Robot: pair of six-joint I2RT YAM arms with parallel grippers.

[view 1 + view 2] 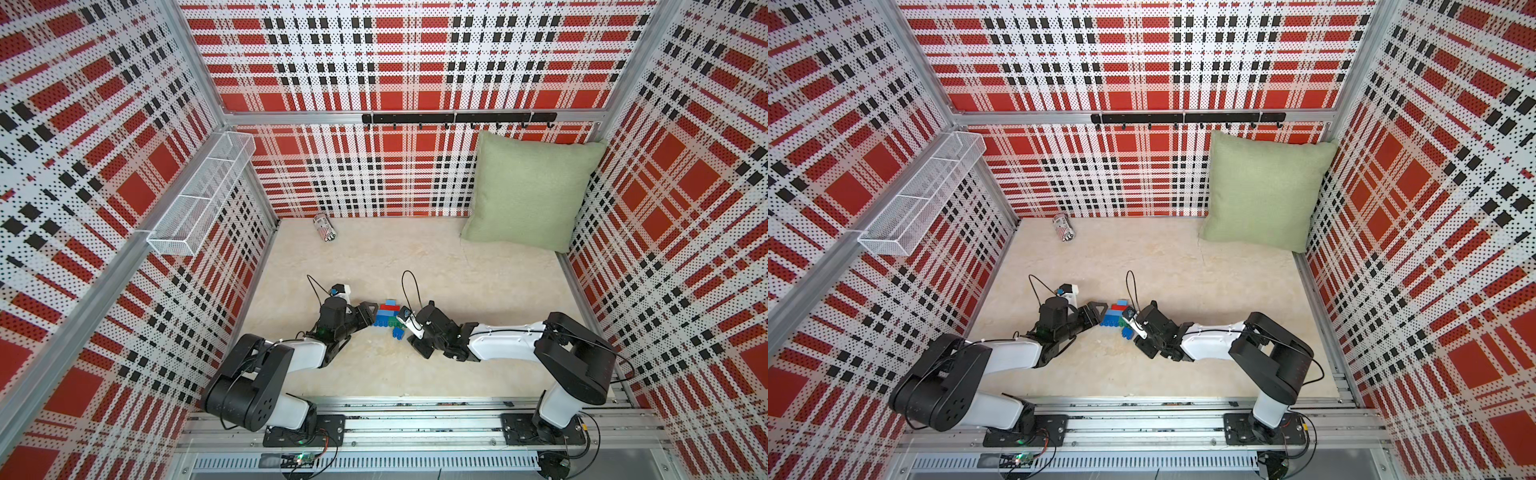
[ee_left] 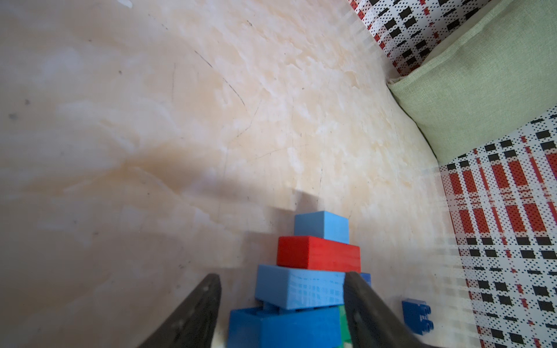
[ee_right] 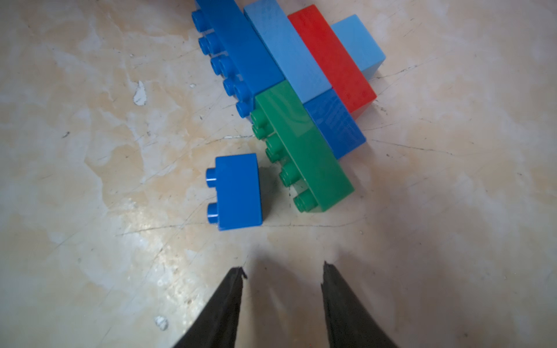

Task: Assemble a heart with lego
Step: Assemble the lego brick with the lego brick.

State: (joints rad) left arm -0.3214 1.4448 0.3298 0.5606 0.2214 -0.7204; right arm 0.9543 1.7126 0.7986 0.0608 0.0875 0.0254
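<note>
in a top view: heart (image 1: 386,316) lower centre | left wrist: left gripper (image 2: 281,275) parted, straddling heart's blue end, not clamped | right wrist: right gripper (image 3: 281,271) open, empty; loose blue brick (image 3: 238,191) mid-frame, likely light, rigid; pinch flat sides

Heart (image 1: 385,316) on the table (image 1: 415,266), my left gripper (image 2: 281,275) astride its nine o'clock end, loose brick (image 1: 399,332) just beside at five o'clock — my right gripper (image 3: 283,269) at four, apart from both, can (image 1: 325,227) far off at eleven, cushion (image 1: 528,191) at two o'clock against the back wall (image 1: 374,178).
</note>
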